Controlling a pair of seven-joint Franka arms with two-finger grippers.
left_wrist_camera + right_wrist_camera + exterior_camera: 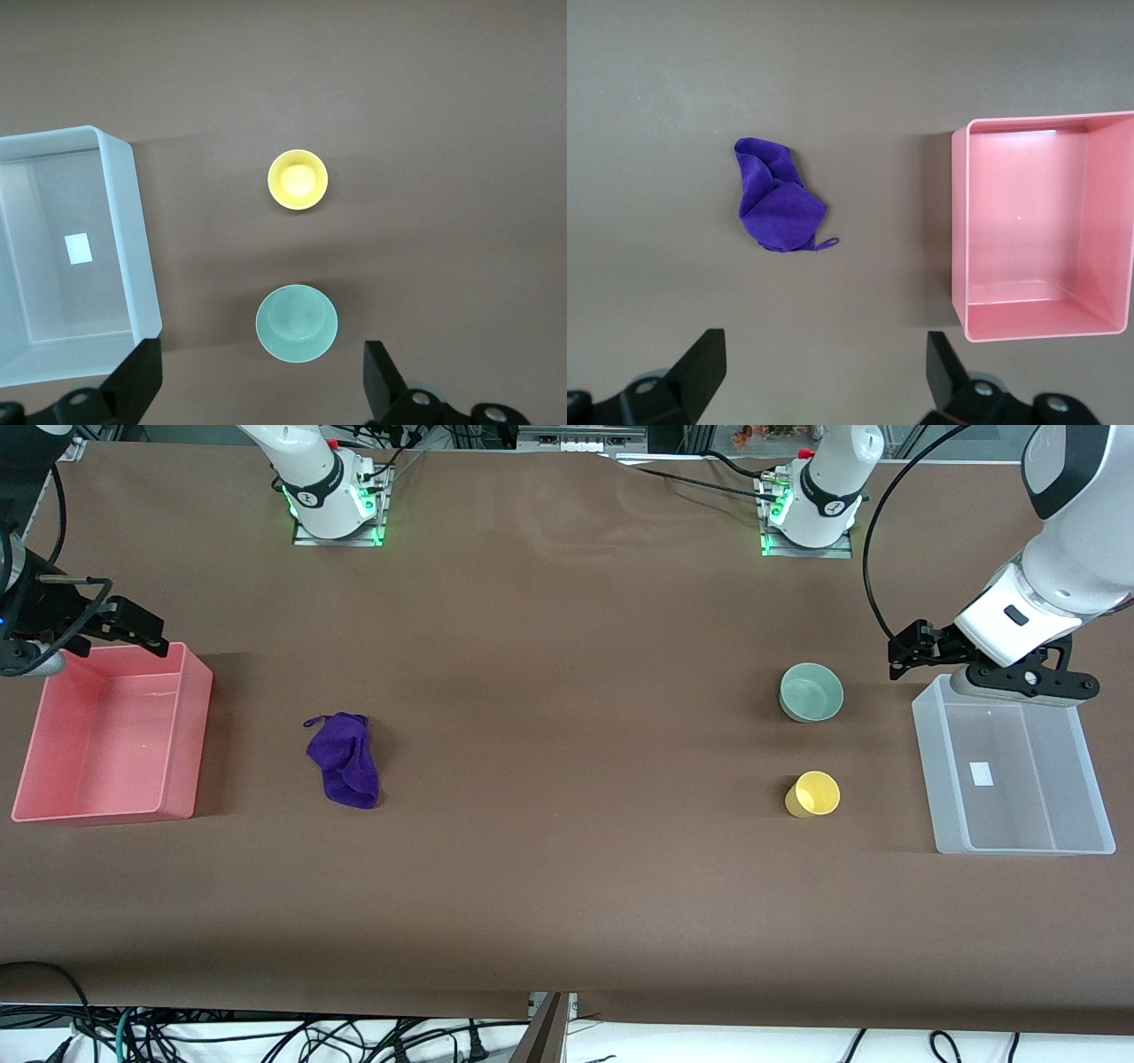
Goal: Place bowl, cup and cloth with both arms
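Observation:
The pale mint-green bowl [811,692] stands upright toward the left arm's end of the table. The yellow cup [813,794] stands nearer to the front camera than the bowl. The purple cloth [345,761] lies bunched toward the right arm's end. My left gripper [905,657] is open and empty, high over the table beside the clear bin's corner. In the left wrist view the left gripper [259,351] has the bowl [297,323] just ahead of it and the cup [298,180] past that. My right gripper [142,631] is open and empty, up over the pink bin's corner. In the right wrist view the right gripper [824,339] sees the cloth [778,209].
A clear plastic bin [930,762] sits at the left arm's end, also seen in the left wrist view [133,230]. A pink bin [190,735] sits at the right arm's end, also seen in the right wrist view [960,230]. Brown table covering spans between them.

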